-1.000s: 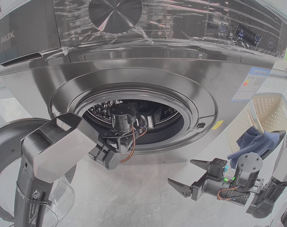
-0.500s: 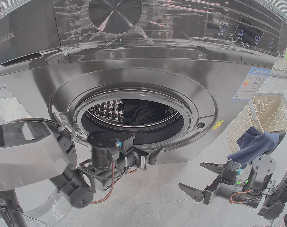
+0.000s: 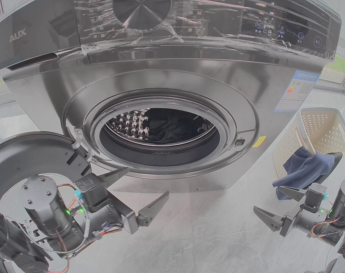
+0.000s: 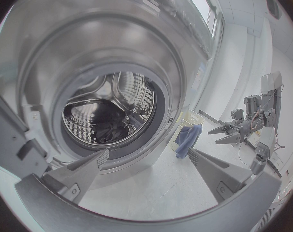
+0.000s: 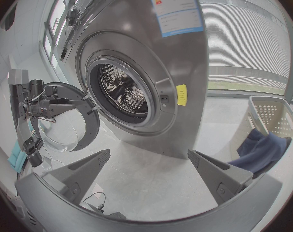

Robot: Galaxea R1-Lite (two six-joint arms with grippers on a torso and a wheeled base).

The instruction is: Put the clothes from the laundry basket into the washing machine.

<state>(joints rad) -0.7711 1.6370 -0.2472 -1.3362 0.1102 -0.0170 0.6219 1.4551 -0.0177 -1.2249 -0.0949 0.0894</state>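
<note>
The silver washing machine [image 3: 233, 84] has its round door [image 3: 24, 152] swung open to the left. A dark garment [image 3: 172, 126] lies inside the drum, also visible in the left wrist view [image 4: 109, 128]. A cream laundry basket [image 3: 324, 127] stands on the floor to the machine's right, with a blue cloth [image 3: 303, 167] draped over its rim. My left gripper [image 3: 146, 182] hangs open and empty low in front of the door opening. My right gripper [image 3: 266, 198] is open and empty just left of the blue cloth [image 5: 261, 150].
Pale tiled floor [image 3: 203, 224] lies bare between the two grippers. The open door [image 5: 91, 126] sits close behind my left arm. A window wall runs behind the basket [image 5: 272, 113].
My left gripper has come out of the drum opening, up and to the left, leaving the dark garment inside. My right gripper has drifted right and higher. The head view has shifted slightly.
</note>
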